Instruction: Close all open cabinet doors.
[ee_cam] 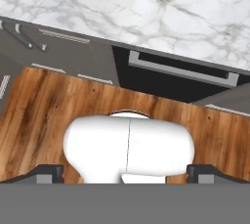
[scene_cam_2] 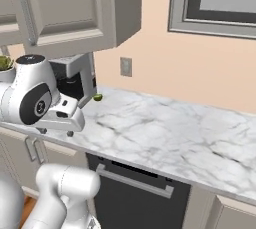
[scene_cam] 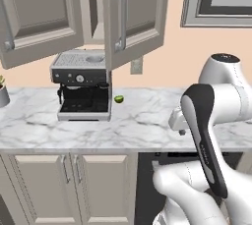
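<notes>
Over the floor [ee_cam: 44,105] — pincer [ee_cam: 125,173] agape, downward.

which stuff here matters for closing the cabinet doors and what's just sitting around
For the job:
- left open cabinet door
- right open cabinet door
- pincer, open, pointing at the wood floor

Just lying about:
- espresso machine
- lime
- potted plant
- dishwasher
- window

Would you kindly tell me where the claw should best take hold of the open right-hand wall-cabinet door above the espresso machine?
Probably the long vertical silver bar handle on the right-hand cabinet door. The door stands swung out toward the room above the espresso machine, so come from the front, fingers either side of the bar.
</notes>
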Available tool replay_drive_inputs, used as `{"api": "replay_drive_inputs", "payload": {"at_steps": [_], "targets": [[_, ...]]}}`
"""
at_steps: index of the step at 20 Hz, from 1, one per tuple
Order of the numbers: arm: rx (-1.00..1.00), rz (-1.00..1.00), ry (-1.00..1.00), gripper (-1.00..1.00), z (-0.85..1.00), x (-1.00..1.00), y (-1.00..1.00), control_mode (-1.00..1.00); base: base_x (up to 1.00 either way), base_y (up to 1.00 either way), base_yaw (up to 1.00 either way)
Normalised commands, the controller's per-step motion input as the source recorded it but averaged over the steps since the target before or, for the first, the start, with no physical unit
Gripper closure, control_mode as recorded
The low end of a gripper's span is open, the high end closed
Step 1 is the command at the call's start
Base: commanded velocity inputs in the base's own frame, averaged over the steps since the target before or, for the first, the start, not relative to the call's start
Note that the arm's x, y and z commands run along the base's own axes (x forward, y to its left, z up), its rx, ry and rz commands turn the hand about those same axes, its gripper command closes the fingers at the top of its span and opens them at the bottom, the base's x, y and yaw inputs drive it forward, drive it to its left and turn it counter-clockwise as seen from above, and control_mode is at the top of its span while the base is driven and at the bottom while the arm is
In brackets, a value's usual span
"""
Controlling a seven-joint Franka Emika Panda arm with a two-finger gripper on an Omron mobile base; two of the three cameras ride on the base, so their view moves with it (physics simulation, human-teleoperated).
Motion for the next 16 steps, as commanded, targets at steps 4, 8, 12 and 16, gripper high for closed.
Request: {"api": "replay_drive_inputs", "payload": {"at_steps": [4,8,12,16], "targets": [[0.0,0.0,0.0,-1.0,0.0,0.0,0.0,1.0,0.45,0.2,0.02],[0.0,0.0,0.0,-1.0,0.0,0.0,0.0,1.0,0.45,0.12,0.01],[0.0,0.0,0.0,-1.0,0.0,0.0,0.0,1.0,0.14,0.18,0.0],[0.0,0.0,0.0,-1.0,0.0,0.0,0.0,-1.0,0.0,0.0,0.0]]}}
